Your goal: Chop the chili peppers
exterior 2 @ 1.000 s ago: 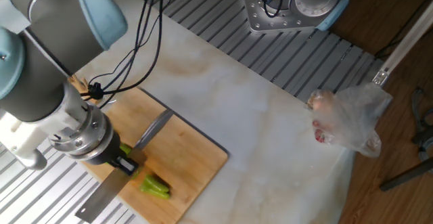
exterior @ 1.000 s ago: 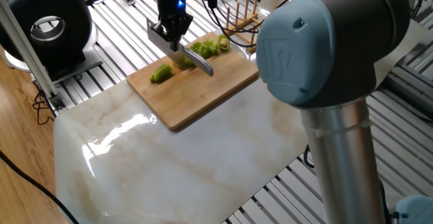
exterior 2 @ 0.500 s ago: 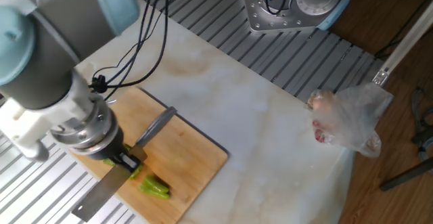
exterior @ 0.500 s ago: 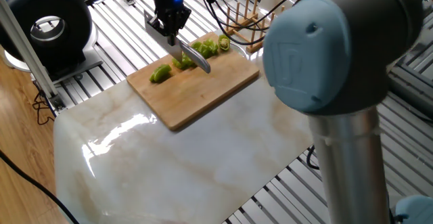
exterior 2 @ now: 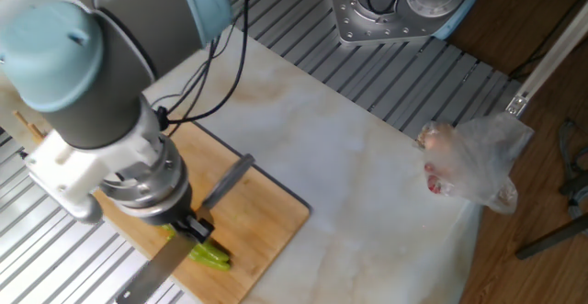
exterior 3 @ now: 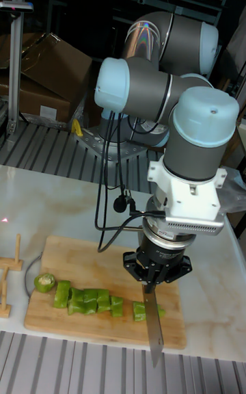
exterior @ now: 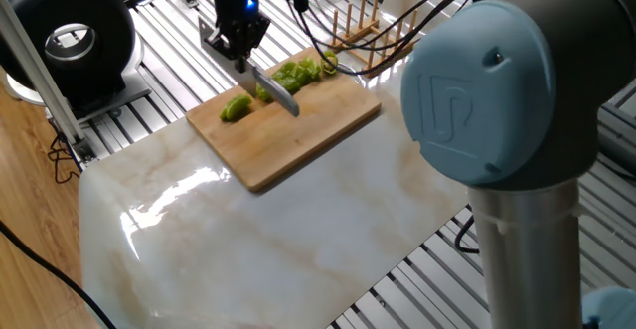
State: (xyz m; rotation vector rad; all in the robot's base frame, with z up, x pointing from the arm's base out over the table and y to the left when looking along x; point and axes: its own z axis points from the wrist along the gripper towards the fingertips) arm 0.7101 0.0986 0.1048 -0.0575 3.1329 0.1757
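Item: chili peppers (exterior 3: 89,298), mostly cut, in a row on the cutting board (exterior: 298,135) on your counter (exterior: 248,240). Jaws (exterior 3: 156,276) closed on the knife (exterior 3: 153,325). Step: chopping. Next: place the blade over the uncut end piece (exterior: 236,107) and press down.

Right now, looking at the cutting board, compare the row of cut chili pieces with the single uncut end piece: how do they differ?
The cut chili pieces are short chunks lined up along the cutting board; the end piece is one longer, tapered lump. The knife held by the gripper stands between them, with the cut pieces on one side and the end piece alone on the other. Both are light green and lie on the board.
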